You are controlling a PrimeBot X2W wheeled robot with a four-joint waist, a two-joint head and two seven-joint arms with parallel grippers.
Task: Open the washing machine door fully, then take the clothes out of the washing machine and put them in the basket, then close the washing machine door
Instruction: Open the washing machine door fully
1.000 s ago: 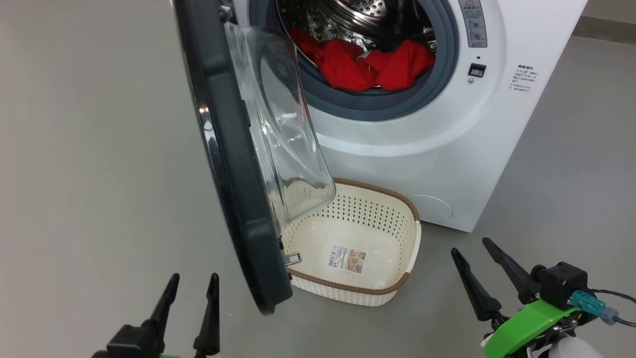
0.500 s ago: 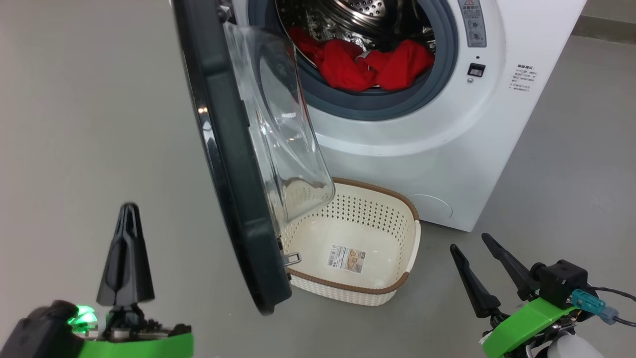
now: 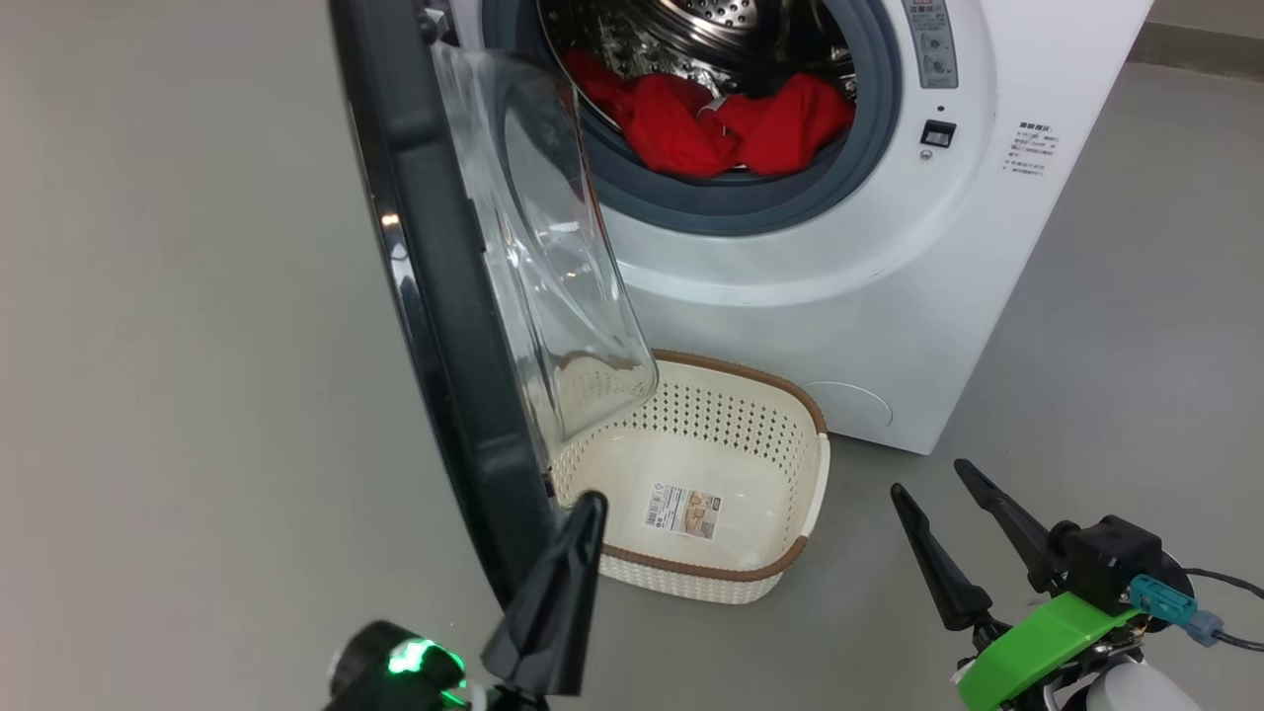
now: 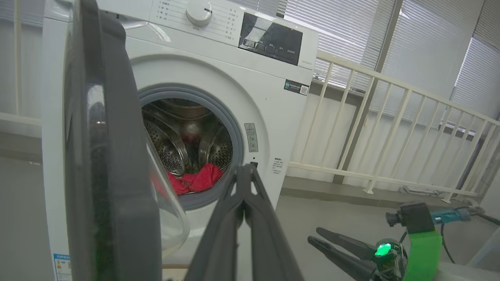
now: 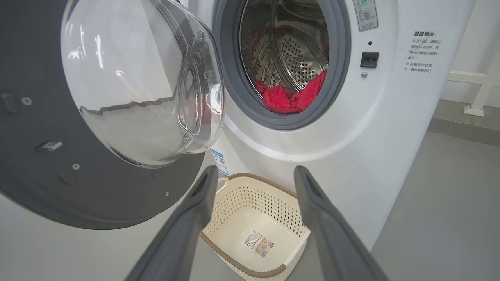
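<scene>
Along the head view's bottom edge the left gripper, body cut off, has jaws pressed together by the lower rim of the open washing machine door, contact unclear; that rim hides a corner of the basket, and the right gripper stands spread at lower right. Left wrist view adds the control dial; door glass blurs some red clothes inside the washing machine. Right wrist view adds the door latch

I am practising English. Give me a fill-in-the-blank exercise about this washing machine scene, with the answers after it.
The clothes in the washing machine are mostly ____ in colour.
The basket has a ____ rim.
The left gripper is shut, while the right gripper is ____.
Answers: red; brown; open.
</scene>
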